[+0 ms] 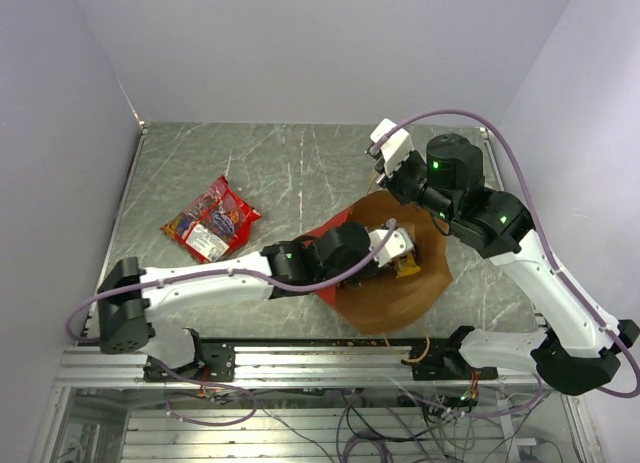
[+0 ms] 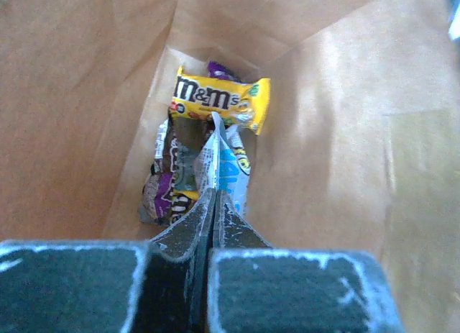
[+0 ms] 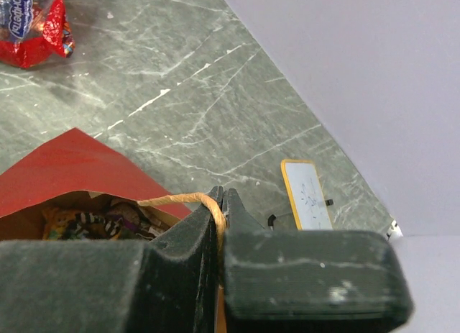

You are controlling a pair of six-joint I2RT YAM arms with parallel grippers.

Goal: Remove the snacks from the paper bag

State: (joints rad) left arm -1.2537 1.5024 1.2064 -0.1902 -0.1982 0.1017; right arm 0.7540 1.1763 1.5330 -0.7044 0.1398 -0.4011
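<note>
The brown paper bag [image 1: 405, 293] stands open mid-table, its red side panel [image 3: 72, 167] facing left. My left gripper [image 2: 214, 195] is deep inside it, shut on the edge of a silver-blue packet [image 2: 228, 164]. Beyond that lie a yellow M&M's packet [image 2: 219, 97] and a purple wrapper [image 2: 164, 195] on the bag's bottom. My right gripper [image 3: 221, 196] is shut on the bag's twine handle [image 3: 180, 200] at the bag's far rim. A red chip bag [image 1: 212, 220] rests on the table to the left of the bag.
A small white card with a yellow border [image 3: 307, 194] lies on the marble table [image 1: 300, 163] past the right gripper. Walls close the table at the back and both sides. The left arm [image 1: 220, 278] stretches across the front.
</note>
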